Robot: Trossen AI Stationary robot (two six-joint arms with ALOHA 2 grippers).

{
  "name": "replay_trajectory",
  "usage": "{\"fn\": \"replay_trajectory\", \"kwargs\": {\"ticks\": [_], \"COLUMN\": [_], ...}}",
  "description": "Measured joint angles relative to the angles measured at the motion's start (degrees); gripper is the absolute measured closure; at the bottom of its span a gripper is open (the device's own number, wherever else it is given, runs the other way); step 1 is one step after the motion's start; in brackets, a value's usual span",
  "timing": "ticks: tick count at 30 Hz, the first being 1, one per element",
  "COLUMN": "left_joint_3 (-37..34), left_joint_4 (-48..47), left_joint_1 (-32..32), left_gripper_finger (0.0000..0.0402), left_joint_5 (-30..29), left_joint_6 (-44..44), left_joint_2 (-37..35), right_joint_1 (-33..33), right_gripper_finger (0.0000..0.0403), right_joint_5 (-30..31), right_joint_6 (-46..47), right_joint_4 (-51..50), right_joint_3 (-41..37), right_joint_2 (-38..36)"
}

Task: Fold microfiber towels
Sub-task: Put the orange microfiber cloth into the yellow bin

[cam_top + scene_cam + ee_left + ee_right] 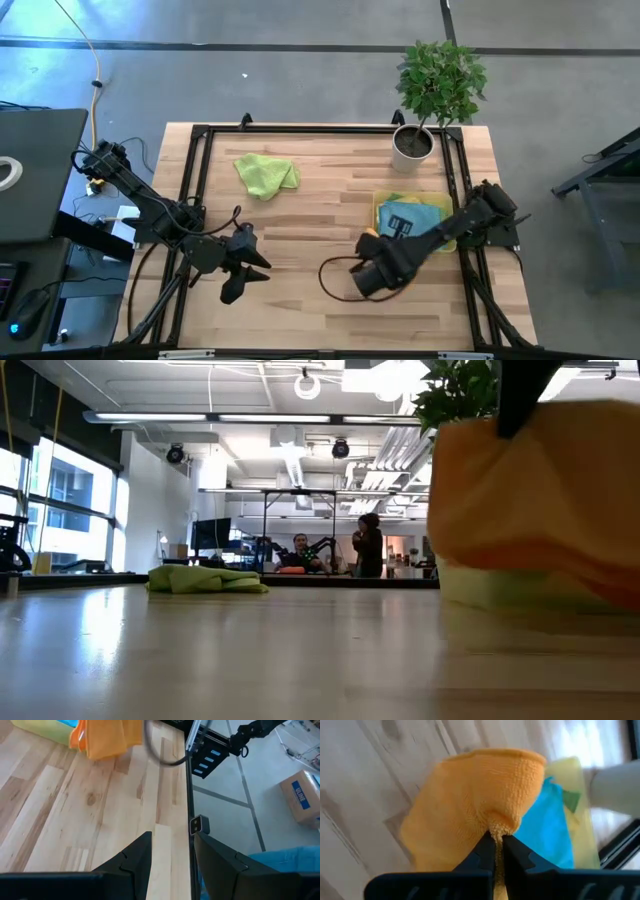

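Right wrist view gives us the clearest fact: our right gripper (495, 845) is pinched tight on a bunched fold of the orange towel (475, 805), which hangs lifted off the wooden surface (360, 785); behind it lie the teal blue towel (555, 825) and a yellow towel (570, 770) stacked together. From the high view we see this stack (412, 215) on the right half of the surface, just in front of the white plant pot (411, 148), with the right gripper (372, 276) nearer the front edge; a crumpled lime green towel (266, 174) sits well apart, toward the back left. Our left gripper (236, 283) waits near the front edge on the left half (touching nothing), its fingers (137, 857) spread apart and empty. In the low view the orange towel (530, 490) fills the right side; two people (368, 545) show far off in the room.
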Motion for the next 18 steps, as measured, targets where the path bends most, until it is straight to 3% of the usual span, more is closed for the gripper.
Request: {"fn": "replay_trajectory", "kwargs": {"ticks": [3,9,18], "left_joint_3": [0.0,-0.01,-0.01], "left_joint_4": [-0.02,0.0,0.03], "left_joint_1": [0.8,3.49,10.15], "left_gripper_finger": [0.0264,0.0264,0.0264], "left_joint_5": [-0.12,-1.82,-1.91], "left_joint_6": [1.38,1.91,2.38], "left_joint_2": [0.02,0.01,0.01], "right_joint_1": [2.43,7.18,14.88], "right_gripper_finger": [0.0403,0.0403,0.0403], "right_joint_5": [0.62,-4.37,-3.78], "right_joint_6": [-2.45,-9.36,-12.79], "right_joint_4": [-0.3,-0.14,-0.12], "right_joint_3": [0.0,0.0,0.0], "right_joint_2": [-0.77,-0.83,-0.83]}}
